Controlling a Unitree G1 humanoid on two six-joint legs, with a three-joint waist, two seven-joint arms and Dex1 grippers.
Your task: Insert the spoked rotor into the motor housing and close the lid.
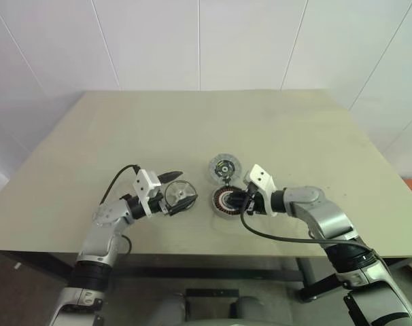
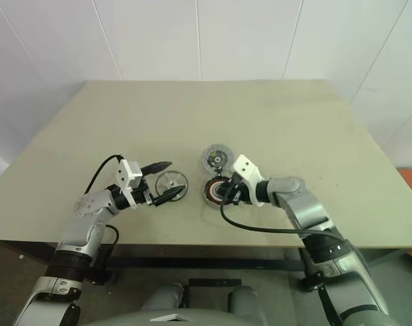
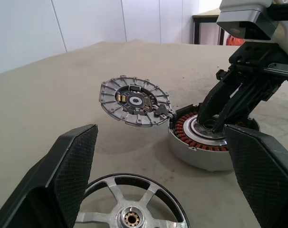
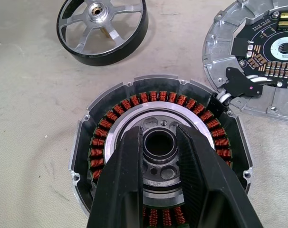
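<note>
Spoked rotor [image 3: 129, 203] lies between open left claw [image 3: 158, 180] fingers.

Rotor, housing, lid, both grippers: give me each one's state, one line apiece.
spoked rotor: lying flat on the table, not yet in the housing, unheld.
motor housing: open, copper windings exposed, no rotor inside.
lid: off, tilted beside the housing.
left gripper: open, straddling the rotor.
right gripper: fingers around the housing's central hub.

Right claw [image 4: 159, 156] blocks motor housing [image 4: 87, 156] centre.
</note>
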